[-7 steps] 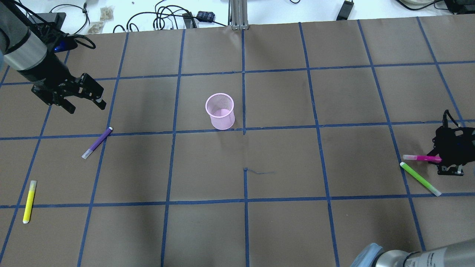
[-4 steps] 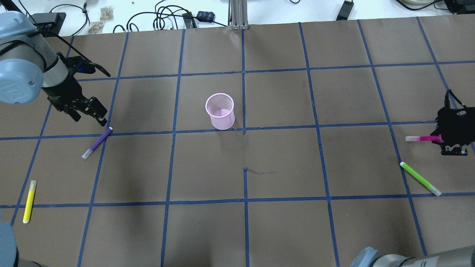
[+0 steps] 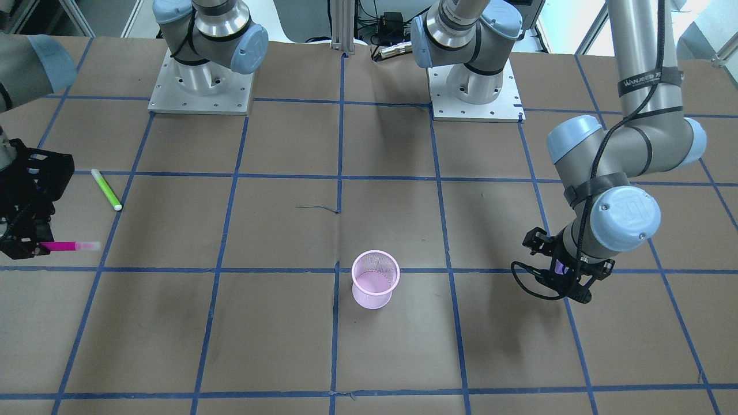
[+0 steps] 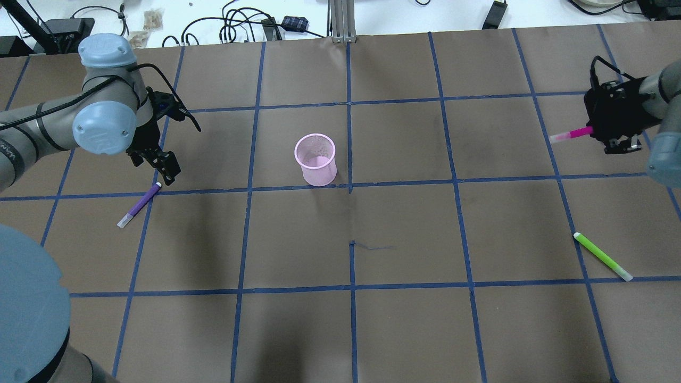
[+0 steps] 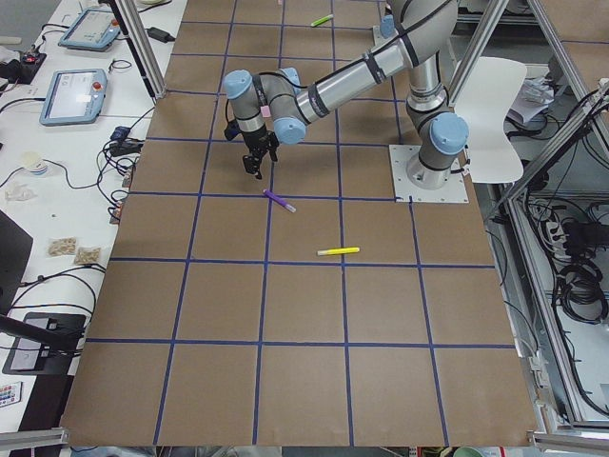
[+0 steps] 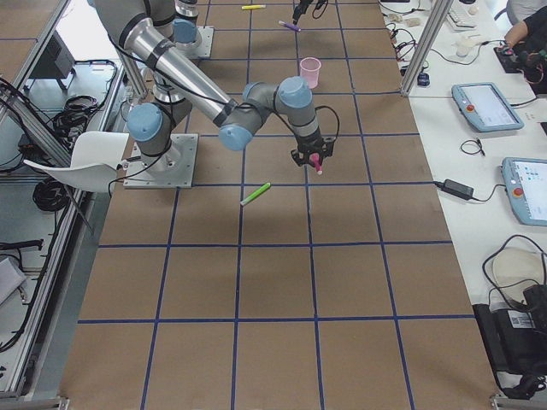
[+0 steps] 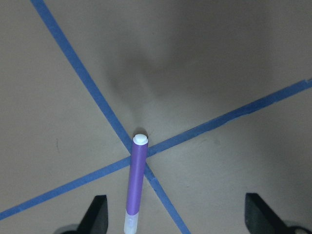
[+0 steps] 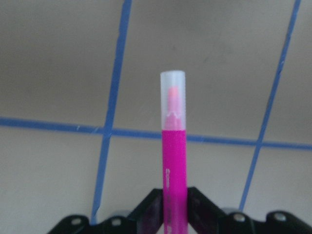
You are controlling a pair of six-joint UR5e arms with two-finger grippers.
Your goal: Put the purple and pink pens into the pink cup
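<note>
The pink mesh cup point(image 4: 316, 159) stands upright near the table's middle, also in the front-facing view point(image 3: 375, 279). The purple pen point(image 4: 139, 205) lies flat on the paper, left of the cup. My left gripper point(image 4: 157, 167) is open and empty, hovering just above and beyond the pen's uncapped end. In the left wrist view the pen point(image 7: 136, 183) lies between the spread fingers, nearer the left one. My right gripper point(image 4: 598, 130) is shut on the pink pen point(image 4: 572, 134), held roughly level above the table at far right with its clear cap point(image 8: 173, 97) pointing toward the cup's side.
A green pen point(image 4: 603, 257) lies on the paper at the right front. A yellow pen point(image 5: 339, 251) lies near the robot's left side, hidden in the overhead view by my left arm's elbow point(image 4: 26, 308). Cables and boxes line the table's far edge.
My left gripper swung right and down to just above the purple pen's end. My right gripper carried the pink pen up and away from the green pen, toward the far side.
</note>
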